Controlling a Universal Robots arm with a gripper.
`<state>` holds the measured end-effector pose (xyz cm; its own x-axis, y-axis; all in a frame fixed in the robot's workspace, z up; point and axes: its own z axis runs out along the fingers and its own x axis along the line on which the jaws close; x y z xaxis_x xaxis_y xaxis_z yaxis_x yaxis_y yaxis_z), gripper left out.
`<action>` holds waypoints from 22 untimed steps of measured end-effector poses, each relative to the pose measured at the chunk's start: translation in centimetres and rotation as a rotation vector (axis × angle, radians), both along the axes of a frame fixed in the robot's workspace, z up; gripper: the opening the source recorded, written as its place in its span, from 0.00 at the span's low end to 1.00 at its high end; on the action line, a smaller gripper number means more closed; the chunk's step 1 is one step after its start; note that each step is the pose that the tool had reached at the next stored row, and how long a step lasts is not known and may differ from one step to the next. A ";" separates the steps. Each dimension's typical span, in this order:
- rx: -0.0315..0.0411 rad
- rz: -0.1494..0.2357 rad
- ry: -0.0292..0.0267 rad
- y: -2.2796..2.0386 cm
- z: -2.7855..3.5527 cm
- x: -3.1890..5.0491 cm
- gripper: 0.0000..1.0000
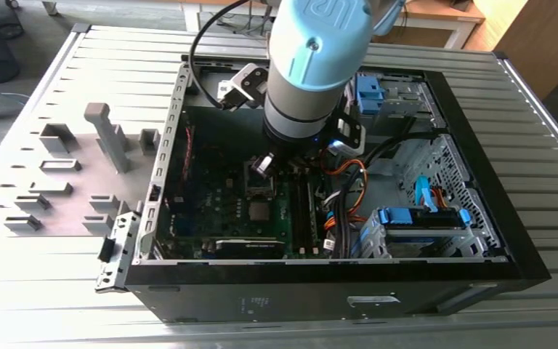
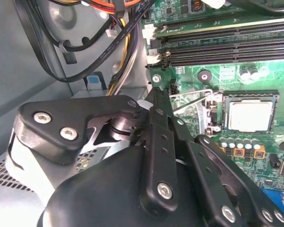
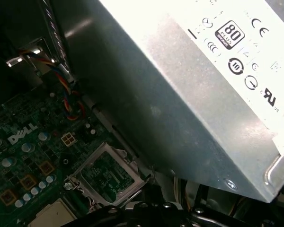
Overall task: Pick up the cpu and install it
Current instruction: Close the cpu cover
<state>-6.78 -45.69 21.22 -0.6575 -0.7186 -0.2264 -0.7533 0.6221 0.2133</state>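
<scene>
Tool [image 2: 160,111] is low inside the open PC case [image 1: 337,280], with its black linkage nearest in the second wrist view. It is together, holding nothing. Just past its tip is the thin wire socket lever [image 2: 191,100]. Beside that, the cpu [image 2: 250,115] lies flat in the dark-framed motherboard socket [image 2: 274,94], silvery top up, apart from the tool. In the first wrist view the socket's load plate [image 3: 106,176] stands tilted up with green board showing through its window, next to the big grey power supply box [image 3: 180,94]. Beyond the socket are black RAM slots [image 2: 227,47] on the green motherboard [image 2: 227,78], then a bundle of black cables [image 2: 85,52] along the case wall. In the exterior view the arm [image 1: 308,65] comes down over the middle of the case, with blue drive brackets [image 1: 405,218] toward the exterior view's right. The case sits on a slatted metal table [image 1: 540,145]. Grey holder blocks [image 1: 56,138] stand on the table at the exterior view's left, well apart from the tool.
</scene>
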 end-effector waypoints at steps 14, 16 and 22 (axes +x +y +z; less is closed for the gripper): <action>-0.0001 0.004 0.0012 -0.45 0.36 0.11 0.11; 0.0000 0.004 0.0012 -0.46 0.35 0.10 0.11; 0.0002 0.005 0.0011 -0.46 0.22 0.11 0.11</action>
<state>-6.67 -46.15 21.45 -0.6545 -0.7216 -0.2258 -0.7559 0.6186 0.2143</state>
